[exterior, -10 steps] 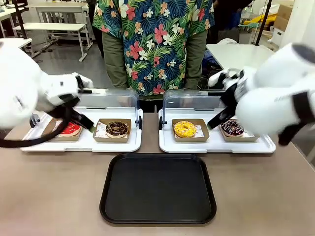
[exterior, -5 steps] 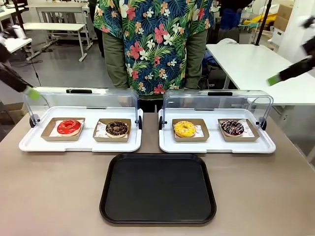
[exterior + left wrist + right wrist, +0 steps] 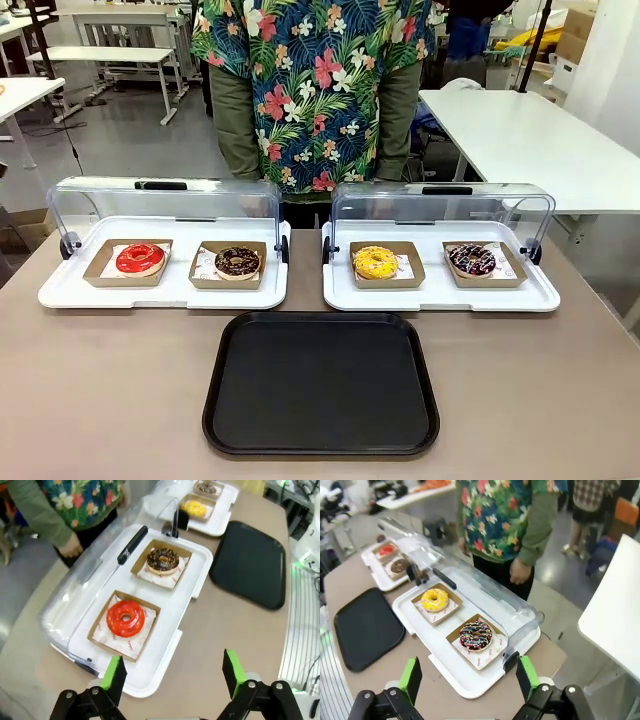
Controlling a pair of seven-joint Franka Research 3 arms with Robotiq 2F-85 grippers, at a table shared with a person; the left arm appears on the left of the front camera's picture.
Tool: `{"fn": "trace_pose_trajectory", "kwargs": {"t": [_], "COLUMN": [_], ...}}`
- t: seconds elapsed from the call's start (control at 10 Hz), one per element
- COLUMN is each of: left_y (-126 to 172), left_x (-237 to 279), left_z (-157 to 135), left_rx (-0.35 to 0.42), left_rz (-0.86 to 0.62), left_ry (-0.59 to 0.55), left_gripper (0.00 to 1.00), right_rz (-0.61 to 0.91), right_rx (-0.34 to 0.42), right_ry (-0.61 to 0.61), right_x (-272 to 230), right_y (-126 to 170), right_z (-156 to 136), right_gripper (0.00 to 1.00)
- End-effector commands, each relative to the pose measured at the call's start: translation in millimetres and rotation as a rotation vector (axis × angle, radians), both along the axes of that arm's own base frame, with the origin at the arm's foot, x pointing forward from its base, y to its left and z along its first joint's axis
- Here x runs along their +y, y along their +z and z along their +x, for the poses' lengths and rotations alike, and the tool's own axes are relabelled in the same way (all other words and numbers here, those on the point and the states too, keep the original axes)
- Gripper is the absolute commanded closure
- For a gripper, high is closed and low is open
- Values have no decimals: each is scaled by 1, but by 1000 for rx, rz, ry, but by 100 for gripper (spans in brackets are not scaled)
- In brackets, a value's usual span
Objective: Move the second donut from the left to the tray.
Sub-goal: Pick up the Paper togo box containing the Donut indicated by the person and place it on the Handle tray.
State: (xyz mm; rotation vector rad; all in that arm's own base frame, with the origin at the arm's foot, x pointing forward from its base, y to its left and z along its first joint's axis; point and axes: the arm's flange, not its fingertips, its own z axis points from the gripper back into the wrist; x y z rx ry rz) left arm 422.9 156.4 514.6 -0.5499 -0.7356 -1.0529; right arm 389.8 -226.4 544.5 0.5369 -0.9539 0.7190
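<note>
The chocolate-glazed donut with pale sprinkles (image 3: 237, 262) (image 3: 162, 560) (image 3: 399, 565) sits in its brown cardboard holder on the left white tray, right of the red-glazed donut (image 3: 140, 258) (image 3: 125, 618). The black tray (image 3: 321, 382) (image 3: 248, 563) (image 3: 366, 628) lies bare at the table's near middle. My left gripper (image 3: 172, 674) hangs open high above the table's left end, well off from the donut. My right gripper (image 3: 468, 677) is open too, high above the right end, well off from the donut with pink-and-white sprinkles (image 3: 472, 260) (image 3: 475, 635).
Both white trays (image 3: 60, 290) (image 3: 545, 296) have their clear lids (image 3: 170, 198) (image 3: 440, 205) raised at the back. A yellow donut (image 3: 375, 262) (image 3: 435, 599) sits on the right one. A person in a floral shirt (image 3: 310, 80) stands at the far edge.
Both arms have pulled up and outward, out of the front view; a second ago they hung over the white trays.
</note>
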Motion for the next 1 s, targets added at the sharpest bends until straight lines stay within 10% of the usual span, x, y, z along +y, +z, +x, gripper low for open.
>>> {"fn": "trace_pose_trajectory", "kwargs": {"t": [0.0,0.9], "left_y": [-24,-50], "left_x": [21,14], "left_z": [6,-7], "left_rx": [-48,-168], "left_rz": [-111,-175], "left_ry": [-82,-123], "left_gripper": [0,0], "right_rz": [7,31], "right_rx": [-34,-126], "right_ry": [85,84], "right_x": [-24,-61], "right_y": [-15,-35], "right_z": [7,-14], "right_gripper": [0,0]}}
